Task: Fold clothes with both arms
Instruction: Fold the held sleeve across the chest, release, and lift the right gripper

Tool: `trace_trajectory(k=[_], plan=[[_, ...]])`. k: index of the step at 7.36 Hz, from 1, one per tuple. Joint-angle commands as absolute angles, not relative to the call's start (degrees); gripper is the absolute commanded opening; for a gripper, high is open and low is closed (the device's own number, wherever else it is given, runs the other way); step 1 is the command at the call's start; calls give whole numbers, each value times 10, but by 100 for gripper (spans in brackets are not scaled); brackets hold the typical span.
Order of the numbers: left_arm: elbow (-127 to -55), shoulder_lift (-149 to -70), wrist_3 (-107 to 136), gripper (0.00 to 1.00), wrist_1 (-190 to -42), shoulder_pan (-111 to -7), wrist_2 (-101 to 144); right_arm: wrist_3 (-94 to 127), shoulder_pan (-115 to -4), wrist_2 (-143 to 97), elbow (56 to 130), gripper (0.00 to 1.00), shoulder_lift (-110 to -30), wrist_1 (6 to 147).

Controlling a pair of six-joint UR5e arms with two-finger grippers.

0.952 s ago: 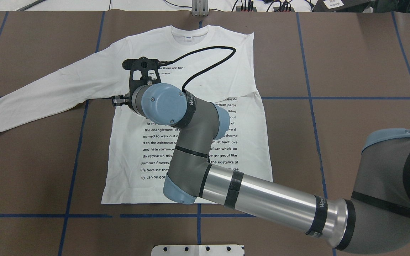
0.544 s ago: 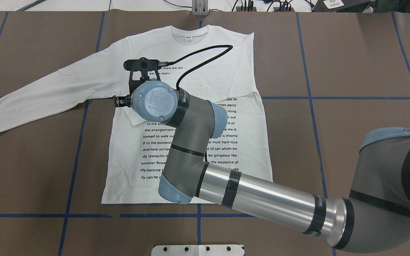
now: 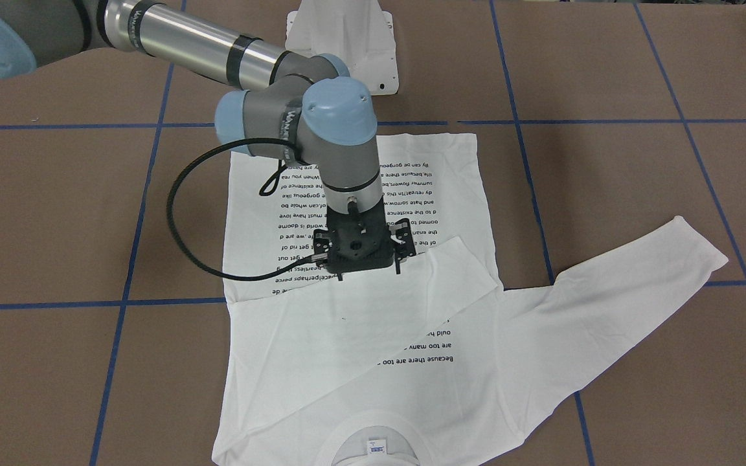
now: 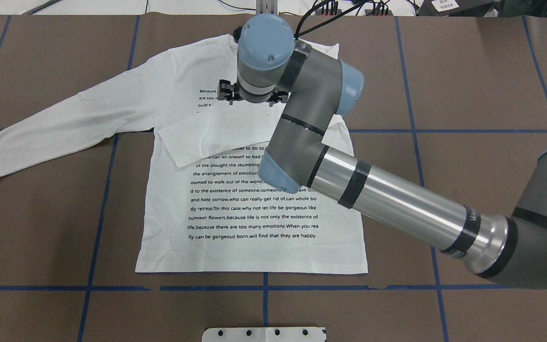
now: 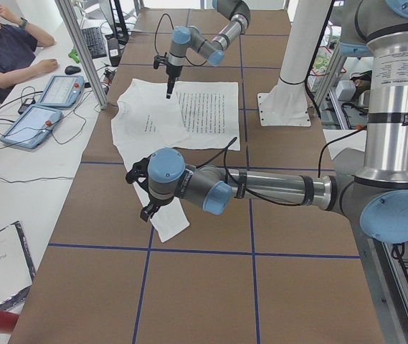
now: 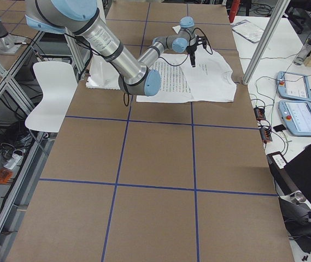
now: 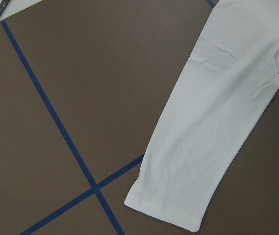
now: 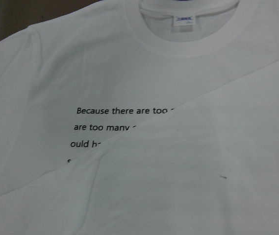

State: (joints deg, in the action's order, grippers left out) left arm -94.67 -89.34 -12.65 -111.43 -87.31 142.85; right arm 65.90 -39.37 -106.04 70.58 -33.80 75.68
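The shirt lies flat on the table, print up, in the middle of the overhead view with its collar toward the top edge. The folded sleeve lies across the chest, its end at centre left over the upper lines of print, while the spread sleeve stretches out to the left edge of that view. The right arm reaches in from the lower right and the right pincer hangs over the chest just below the collar. It is wide open, and no cloth seems to hang from it. The left pincer shows only in the left side view, over the cuff of the spread sleeve, and it is wide open too. The step in hand looks like the second sleeve fold. To do it well, the left pincer should probably take the cuff through both layers near the hem, lift only a little, and carry it straight across the chest onto the folded sleeve without dragging the thin body cloth; the right arm had best rise clear of that path, or press the shoulder to hold the fold line
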Motion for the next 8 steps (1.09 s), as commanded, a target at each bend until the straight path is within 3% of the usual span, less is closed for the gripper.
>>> trace_trajectory(k=[1,3,6,8], plan=[[-939,-893,-59,100,-1145,-839,1421,539,-492,-1167,742,100,-435,773],[-936,-882,109,100,-1219,-787,1301,373,-600,-1245,781,100,-539,780],[-812,-879,230,100,-1410,-721,1273,265,-685,-1292,829,99,-668,778],[-800,-869,346,81,-1466,-680,1271,265,-692,-1289,869,100,-709,778]])
